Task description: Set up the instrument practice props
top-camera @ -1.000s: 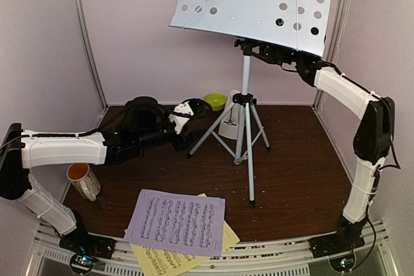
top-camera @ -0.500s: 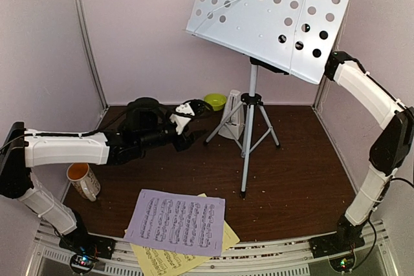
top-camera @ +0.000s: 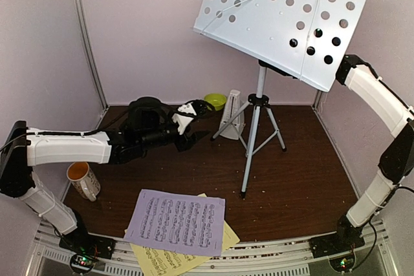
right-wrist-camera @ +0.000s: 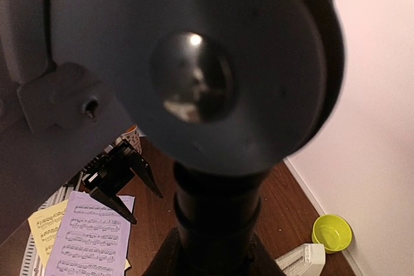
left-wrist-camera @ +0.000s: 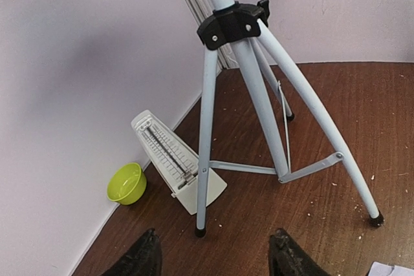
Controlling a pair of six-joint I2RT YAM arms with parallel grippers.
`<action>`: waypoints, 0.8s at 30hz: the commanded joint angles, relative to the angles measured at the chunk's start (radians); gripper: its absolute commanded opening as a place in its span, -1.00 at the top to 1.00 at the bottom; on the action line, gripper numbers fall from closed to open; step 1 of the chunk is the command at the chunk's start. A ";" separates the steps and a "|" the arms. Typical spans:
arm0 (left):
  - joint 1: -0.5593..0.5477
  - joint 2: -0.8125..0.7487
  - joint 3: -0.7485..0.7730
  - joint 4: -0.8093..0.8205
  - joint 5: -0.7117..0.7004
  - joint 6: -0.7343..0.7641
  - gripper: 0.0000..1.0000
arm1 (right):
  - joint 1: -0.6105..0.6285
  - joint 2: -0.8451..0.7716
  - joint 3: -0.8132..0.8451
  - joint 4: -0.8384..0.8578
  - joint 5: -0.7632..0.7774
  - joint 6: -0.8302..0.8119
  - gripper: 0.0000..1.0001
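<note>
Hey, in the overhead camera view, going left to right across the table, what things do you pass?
White mug → lavender sheet-music page → green bowl → metronome → music stand, placed by its pole.

I can't read any words, brand or number from here. The lavender page [top-camera: 176,221] at the near edge and the yellow page [top-camera: 158,260] under it carry printed staves of notes, too small to make out. The metronome [left-wrist-camera: 169,156] face shows scale marks, no legible figures.
</note>
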State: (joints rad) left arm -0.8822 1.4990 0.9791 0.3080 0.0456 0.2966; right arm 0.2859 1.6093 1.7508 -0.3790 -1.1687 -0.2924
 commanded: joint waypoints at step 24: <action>0.106 0.303 0.363 -0.114 0.280 0.067 -0.16 | 0.003 -0.089 -0.235 0.249 0.098 0.075 -0.46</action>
State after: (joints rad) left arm -0.7948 1.7313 1.2434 0.2276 0.2012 0.3210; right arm 0.2901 1.5864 1.5726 -0.2192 -1.1259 -0.2546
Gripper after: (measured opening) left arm 0.580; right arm 0.669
